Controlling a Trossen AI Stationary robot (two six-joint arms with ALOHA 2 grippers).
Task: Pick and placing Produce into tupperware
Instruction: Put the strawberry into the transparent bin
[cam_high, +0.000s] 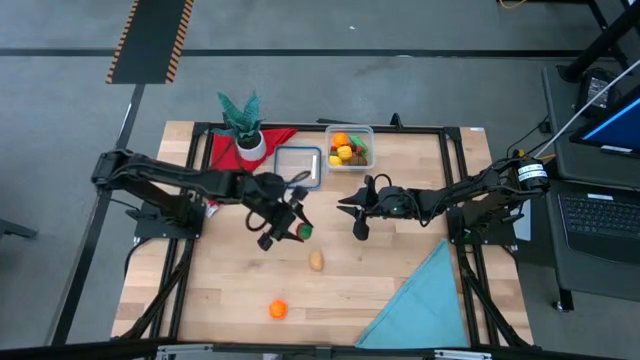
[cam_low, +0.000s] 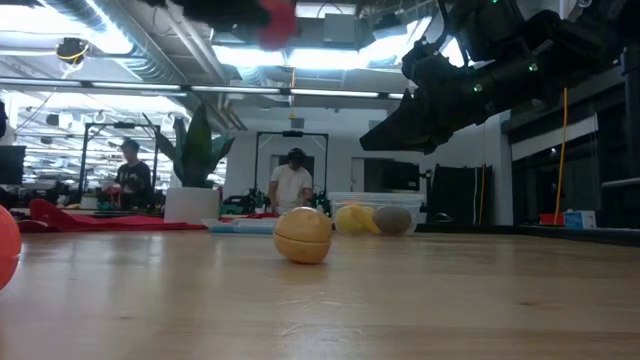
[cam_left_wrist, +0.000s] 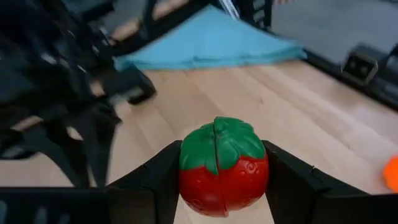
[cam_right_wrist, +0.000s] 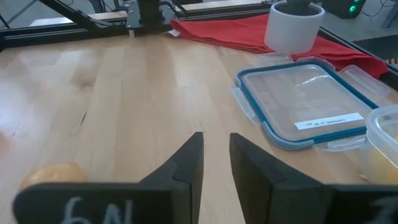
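Note:
My left gripper (cam_left_wrist: 221, 186) is shut on a red toy strawberry with a green leaf cap (cam_left_wrist: 222, 165), held above the middle of the table (cam_high: 303, 231). My right gripper (cam_right_wrist: 216, 163) hovers right of it (cam_high: 353, 216). Its fingers stand a narrow gap apart with nothing between them. The clear tupperware (cam_high: 349, 147) stands at the far edge with several pieces of produce inside. A tan round piece (cam_high: 316, 261) and an orange one (cam_high: 277, 309) lie on the table nearer the front. My left gripper pinches the strawberry between its two fingers (cam_left_wrist: 155, 183), one on each opposite red side (cam_left_wrist: 186, 180). The fingers slant downward from the table's left. The strawberry is lifted clear of the table, its green cap (cam_left_wrist: 217, 143) facing away from the wrist.
The clear lid with a blue rim (cam_high: 298, 165) lies left of the tupperware. A potted plant (cam_high: 245, 125) stands on a red cloth (cam_high: 225, 150) at the far left. A folded blue cloth (cam_high: 420, 300) covers the near right corner. People stand in the room beyond (cam_low: 292, 185).

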